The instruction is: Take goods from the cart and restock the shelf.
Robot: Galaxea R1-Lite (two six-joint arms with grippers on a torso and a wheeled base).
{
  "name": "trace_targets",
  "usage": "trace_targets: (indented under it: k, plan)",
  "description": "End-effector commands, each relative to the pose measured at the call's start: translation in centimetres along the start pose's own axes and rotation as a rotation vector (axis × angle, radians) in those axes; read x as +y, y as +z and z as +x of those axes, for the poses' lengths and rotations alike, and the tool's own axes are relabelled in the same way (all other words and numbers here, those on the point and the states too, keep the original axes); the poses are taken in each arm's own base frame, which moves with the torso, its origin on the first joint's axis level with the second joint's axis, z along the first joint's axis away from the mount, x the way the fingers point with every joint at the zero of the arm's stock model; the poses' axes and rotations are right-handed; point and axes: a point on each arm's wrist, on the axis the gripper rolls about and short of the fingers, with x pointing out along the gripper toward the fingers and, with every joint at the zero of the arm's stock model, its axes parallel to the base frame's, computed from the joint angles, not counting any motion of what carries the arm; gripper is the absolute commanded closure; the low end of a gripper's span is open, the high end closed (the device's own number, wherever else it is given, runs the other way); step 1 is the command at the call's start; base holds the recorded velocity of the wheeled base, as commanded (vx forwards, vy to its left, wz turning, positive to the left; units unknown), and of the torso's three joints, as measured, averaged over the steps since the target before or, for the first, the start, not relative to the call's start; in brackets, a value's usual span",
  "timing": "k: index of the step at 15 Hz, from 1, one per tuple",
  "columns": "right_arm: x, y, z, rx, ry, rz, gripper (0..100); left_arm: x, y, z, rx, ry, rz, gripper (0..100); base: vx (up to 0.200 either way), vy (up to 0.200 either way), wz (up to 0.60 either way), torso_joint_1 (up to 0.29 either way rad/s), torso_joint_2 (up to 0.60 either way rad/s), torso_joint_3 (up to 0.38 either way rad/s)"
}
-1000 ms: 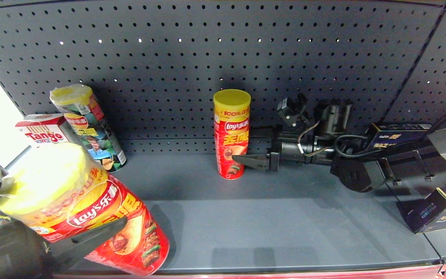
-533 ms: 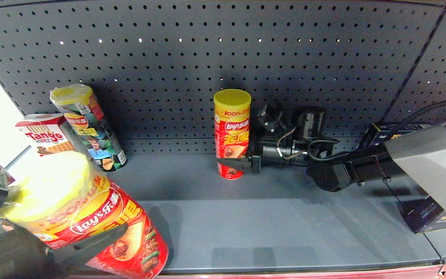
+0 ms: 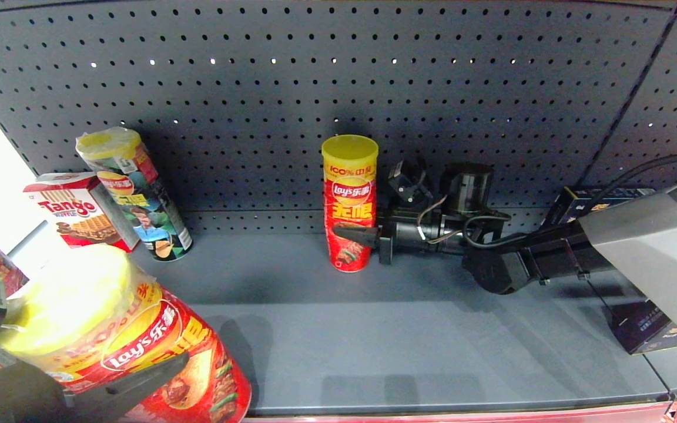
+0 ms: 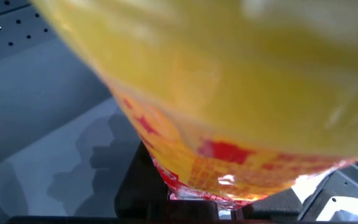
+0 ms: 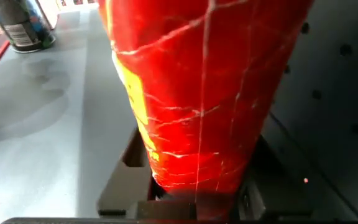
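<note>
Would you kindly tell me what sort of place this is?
Probably a shop aisle: a grey pegboard-backed shelf holds packaged snacks, such as an upright red crisp can and a wafer box.

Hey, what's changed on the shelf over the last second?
The right gripper slid left along the shelf and its jaws closed around the standing chip can, which shifted slightly left and turned. The left gripper sank a little with the second chip can it holds. The green can and wafer box stayed put.
</note>
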Motion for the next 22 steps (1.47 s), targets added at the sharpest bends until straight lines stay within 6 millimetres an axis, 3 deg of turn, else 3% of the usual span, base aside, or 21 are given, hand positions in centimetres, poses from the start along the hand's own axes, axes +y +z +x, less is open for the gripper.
trace_targets:
  k: [1, 2, 4, 7, 11, 14, 18, 22]
  plan:
    - [1.2, 2.4, -1.0, -0.024, -0.001, -0.023, 100, 0.0, 0.0, 0.0, -0.003, 0.000, 0.001, 100, 0.000, 0.000, 0.00, 0.000, 0.00, 0.000]
    - [1.5, 2.8, -1.2, -0.026, -0.003, -0.025, 100, 0.0, 0.0, 0.0, -0.003, -0.002, 0.000, 100, 0.000, 0.000, 0.00, 0.000, 0.00, 0.000]
    - [4.1, 4.8, -3.3, -0.028, 0.001, -0.023, 100, 0.0, 0.1, 0.0, -0.006, -0.002, -0.016, 100, 0.000, 0.000, 0.00, 0.000, 0.00, 0.000]
    - [7.7, 5.3, -5.8, -0.037, 0.024, -0.027, 100, 0.0, 0.3, 0.0, -0.011, -0.002, -0.016, 100, 0.000, 0.000, 0.00, 0.000, 0.00, 0.000]
    - [12.4, 3.9, -8.3, -0.030, 0.012, -0.019, 100, 0.0, 0.5, 0.0, -0.019, -0.001, -0.014, 100, 0.000, 0.000, 0.00, 0.000, 0.00, 0.000]
    - [15.5, 1.4, -10.1, -0.003, 0.038, 0.024, 100, 0.0, 1.1, 0.1, -0.036, -0.002, -0.006, 100, 0.000, 0.000, 0.00, 0.000, 0.00, 0.000]
    - [16.0, -1.2, -9.8, 0.024, 0.047, 0.044, 100, 0.1, 1.2, 0.1, -0.036, -0.002, -0.006, 100, 0.000, 0.000, 0.00, 0.000, 0.00, 0.000]
    - [15.5, -2.1, -8.7, 0.025, 0.049, 0.045, 100, 0.1, 1.2, 0.1, -0.035, -0.002, -0.007, 100, 0.000, 0.000, 0.00, 0.000, 0.00, 0.000]
